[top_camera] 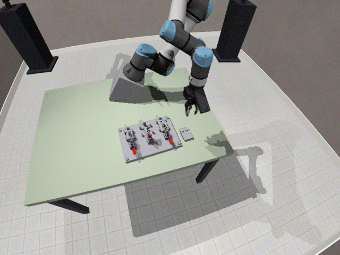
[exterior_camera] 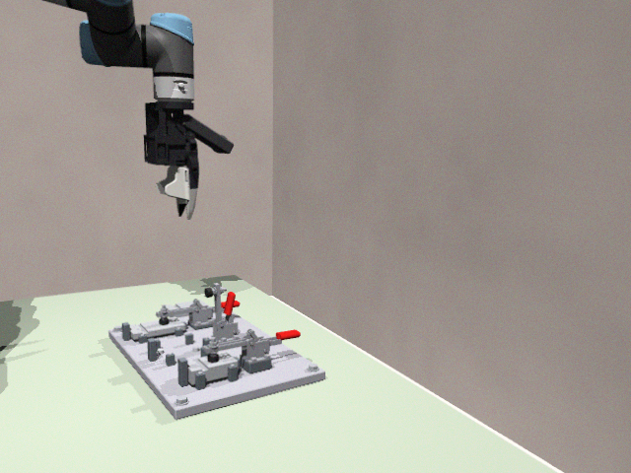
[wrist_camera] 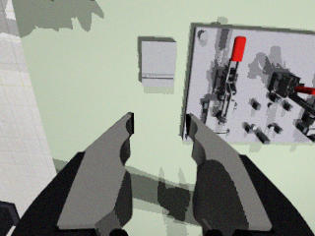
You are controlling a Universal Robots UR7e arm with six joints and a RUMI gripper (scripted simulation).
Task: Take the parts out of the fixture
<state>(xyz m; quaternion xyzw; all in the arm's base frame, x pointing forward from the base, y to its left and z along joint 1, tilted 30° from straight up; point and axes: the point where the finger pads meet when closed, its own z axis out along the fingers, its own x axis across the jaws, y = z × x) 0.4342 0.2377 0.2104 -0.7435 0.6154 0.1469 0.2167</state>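
Observation:
My gripper (top_camera: 192, 113) (exterior_camera: 185, 216) (wrist_camera: 159, 114) is partly open with nothing between its fingertips. It hangs above the table, beyond the loose part. That loose part (top_camera: 187, 135) (wrist_camera: 158, 59), a light grey block with a groove near one edge, lies flat beside the fixture (top_camera: 153, 151) (exterior_camera: 290, 374) (wrist_camera: 207, 54). A second grey part (top_camera: 131, 134) (exterior_camera: 216, 370) sits in the fixture under the left clamp in the top view. A third part (exterior_camera: 160, 329) sits in the nest nearest the loose part, under a lowered clamp. The middle clamp is raised and its nest holds no part.
Red handles of the outer clamps (top_camera: 134, 151) (top_camera: 170, 141) (exterior_camera: 288, 334) (wrist_camera: 238, 49) stick out toward the table's front edge. The middle clamp (exterior_camera: 224, 328) (wrist_camera: 283, 84) stands tall between them. Several pins rise from the plate. The arm's base (top_camera: 126, 88) stands behind the fixture.

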